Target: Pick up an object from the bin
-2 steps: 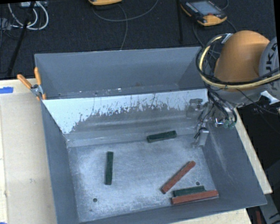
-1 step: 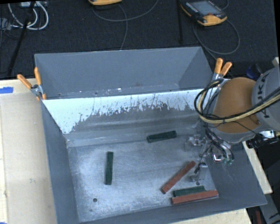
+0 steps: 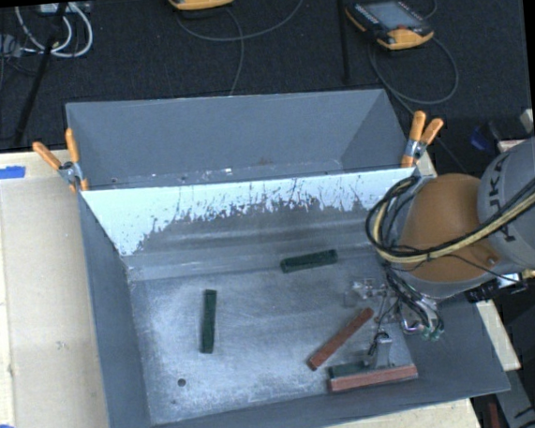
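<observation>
You are looking down into the grey bin (image 3: 243,154). The arm (image 3: 521,203) comes in from the right. Its orange cover (image 3: 443,229) and black cables (image 3: 382,230) hang over the right side of the bin.

The gripper (image 3: 383,336) is down low in the lower right part of the bin. You cannot tell if it is open or shut, because its metal parts are small and dark there. You cannot see anything held in it.

Two things lie right by the gripper. One is a brown stick (image 3: 339,340). It lies slanted, with its high end pointing up and to the right, just beside the gripper. The other is a red bar (image 3: 377,376). It lies flat and level near the front wall, just under the gripper. A dark strip runs along the top edge of the red bar at its left end. You cannot tell if that strip is part of the bar or a thing of its own. The low end of the brown stick is near the left end of the red bar.

The rest lie well apart from the gripper. A top green bar (image 3: 310,262) lies level near the back of the floor. A left green bar (image 3: 207,320) stands almost straight up and down in the view, over on the left. A small dark dot (image 3: 182,383) sits below it.
</observation>
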Tool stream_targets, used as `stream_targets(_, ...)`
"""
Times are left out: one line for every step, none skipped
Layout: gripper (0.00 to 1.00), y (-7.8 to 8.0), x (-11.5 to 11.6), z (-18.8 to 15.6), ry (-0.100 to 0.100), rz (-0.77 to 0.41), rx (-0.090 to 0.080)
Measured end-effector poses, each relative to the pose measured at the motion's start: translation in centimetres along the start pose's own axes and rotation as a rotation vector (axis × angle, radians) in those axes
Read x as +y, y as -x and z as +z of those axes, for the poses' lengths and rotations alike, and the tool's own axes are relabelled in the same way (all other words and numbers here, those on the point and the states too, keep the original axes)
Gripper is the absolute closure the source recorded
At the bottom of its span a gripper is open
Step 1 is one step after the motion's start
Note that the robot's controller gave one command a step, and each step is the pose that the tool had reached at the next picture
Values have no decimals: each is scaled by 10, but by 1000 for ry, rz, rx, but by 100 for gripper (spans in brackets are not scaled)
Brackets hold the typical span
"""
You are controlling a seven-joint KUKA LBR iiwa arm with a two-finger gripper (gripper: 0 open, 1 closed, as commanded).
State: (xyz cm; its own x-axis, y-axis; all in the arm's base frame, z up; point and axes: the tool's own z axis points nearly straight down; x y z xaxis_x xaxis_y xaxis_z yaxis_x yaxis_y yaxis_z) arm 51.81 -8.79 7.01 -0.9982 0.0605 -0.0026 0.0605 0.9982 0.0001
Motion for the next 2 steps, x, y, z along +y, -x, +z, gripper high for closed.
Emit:
stream_targets(100,2,0,-3,0,-1,-3)
stream_targets(0,3,0,-1,0,-1,-6)
